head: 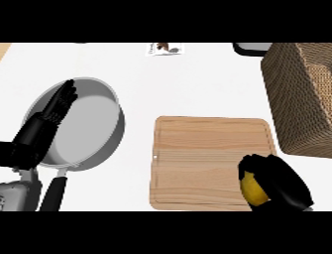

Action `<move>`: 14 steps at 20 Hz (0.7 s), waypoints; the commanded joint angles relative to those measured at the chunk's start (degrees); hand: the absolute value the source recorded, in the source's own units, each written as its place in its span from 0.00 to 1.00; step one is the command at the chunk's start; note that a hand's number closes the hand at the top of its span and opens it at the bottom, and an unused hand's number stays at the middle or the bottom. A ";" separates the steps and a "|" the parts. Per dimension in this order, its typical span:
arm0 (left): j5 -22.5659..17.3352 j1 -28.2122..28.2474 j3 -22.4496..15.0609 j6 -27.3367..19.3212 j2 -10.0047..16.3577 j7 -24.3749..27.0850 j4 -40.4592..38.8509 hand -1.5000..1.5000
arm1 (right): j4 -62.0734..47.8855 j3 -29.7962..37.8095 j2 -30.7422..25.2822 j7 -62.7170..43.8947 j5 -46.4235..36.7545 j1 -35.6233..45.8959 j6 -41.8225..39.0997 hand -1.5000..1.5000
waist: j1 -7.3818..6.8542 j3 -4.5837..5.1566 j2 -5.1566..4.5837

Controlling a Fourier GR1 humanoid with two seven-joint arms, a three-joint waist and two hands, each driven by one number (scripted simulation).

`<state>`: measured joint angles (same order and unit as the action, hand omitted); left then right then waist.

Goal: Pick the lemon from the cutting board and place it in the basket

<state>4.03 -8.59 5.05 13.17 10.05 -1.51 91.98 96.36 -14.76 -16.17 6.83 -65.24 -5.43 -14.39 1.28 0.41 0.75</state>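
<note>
Your right hand (285, 182) curls round the lemon (252, 191) at the cutting board's (197, 158) near right corner. Left of the board, your left hand (42, 126) rests open above a pan (95, 130). Lift high before crossing the wall of the basket (294, 101), beyond the board's right edge.

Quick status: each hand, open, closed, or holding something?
Left hand: open, fingers straight, holding nothing, above the pan.
Right hand: curled round the lemon at the cutting board's corner.

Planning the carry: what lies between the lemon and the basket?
Head view: nothing stands there. Between the lemon, held in the right hand, and the basket lie only the right edge of the cutting board and a bare strip of counter.
</note>
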 commanded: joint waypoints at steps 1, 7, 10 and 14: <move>0.79 -2.07 -0.77 -1.43 -1.09 -2.54 0.71 0.50 | 11.11 0.81 -2.50 1.45 1.58 -13.44 3.73 1.00 | 0.15 -0.40 -0.47; 0.87 -0.83 -0.74 -0.92 -0.81 -1.51 1.04 0.50 | 22.29 1.63 2.47 3.01 14.62 -22.10 -0.17 1.00 | -0.01 -0.42 -0.50; 0.98 -0.61 -0.02 -1.21 -0.57 -1.09 -0.34 0.50 | 30.88 1.67 7.35 3.37 23.61 -24.14 -0.96 1.00 | 0.91 -0.43 -0.41; 0.14 -1.04 0.48 0.07 0.47 -0.85 0.01 0.50 | 43.91 3.36 9.77 1.10 32.06 -28.01 -2.67 1.00 | 0.66 -0.40 -0.38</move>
<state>4.11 -8.94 5.54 13.20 10.34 -1.82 91.78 130.03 -12.82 -8.86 8.42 -41.51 -29.68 -15.76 1.73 0.03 0.33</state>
